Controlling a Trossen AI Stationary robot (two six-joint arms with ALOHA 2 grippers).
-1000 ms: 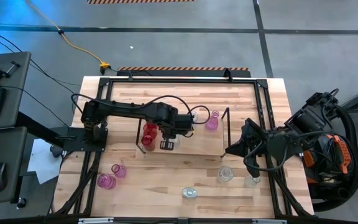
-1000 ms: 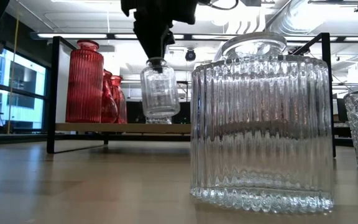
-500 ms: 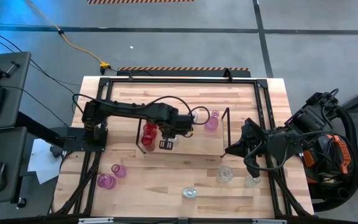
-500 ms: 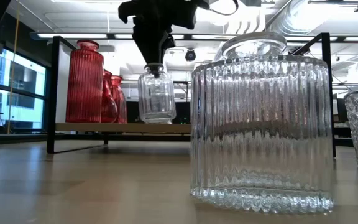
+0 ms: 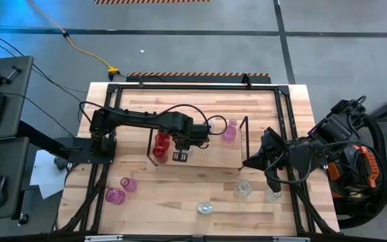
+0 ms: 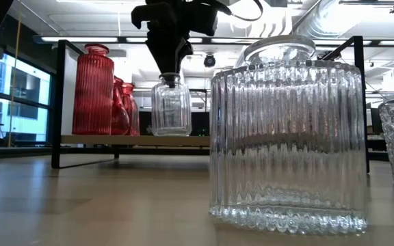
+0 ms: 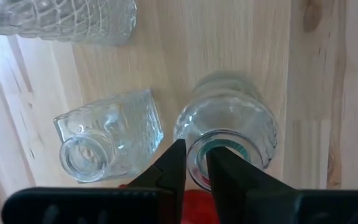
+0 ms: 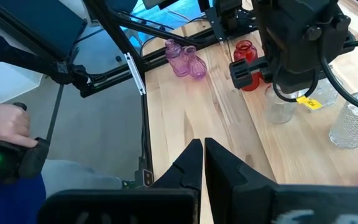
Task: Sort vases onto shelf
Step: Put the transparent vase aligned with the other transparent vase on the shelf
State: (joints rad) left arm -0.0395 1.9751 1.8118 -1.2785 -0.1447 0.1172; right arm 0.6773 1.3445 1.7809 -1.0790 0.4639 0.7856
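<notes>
The shelf (image 5: 213, 153) stands mid-table, a wooden board (image 6: 128, 140) between black wire ends. On it are red vases (image 5: 161, 144) (image 6: 93, 89), a pink vase (image 5: 229, 130) and a clear ribbed vase (image 6: 170, 106) that stands upright on its base. My left gripper (image 7: 196, 163) hangs over this clear vase, pointing down, slightly open at its mouth. A square clear bottle (image 7: 107, 143) stands close beside it. My right gripper (image 8: 201, 155) waits shut above the table's right side (image 5: 255, 161), with nothing in it. My left gripper has the rim of the clear vase's mouth (image 7: 194, 177) between its two fingers, one finger inside the mouth and one outside. The fingers come from above and point down. The vase is upright with its base on the shelf board.
Two pink vases (image 5: 121, 190) stand at the table's near left. Clear vases (image 5: 244, 188) (image 5: 272, 195) (image 5: 205, 208) stand near the front right; one of them fills the low view (image 6: 286, 137). A black frame (image 5: 180, 86) edges the table. A person's hand (image 8: 2, 124) shows beyond the table.
The clear ribbed vase hung tilted from my left gripper just above the board. It has swung upright, shifted slightly toward the red vases and now stands on the shelf board. The left gripper has stayed over it.
</notes>
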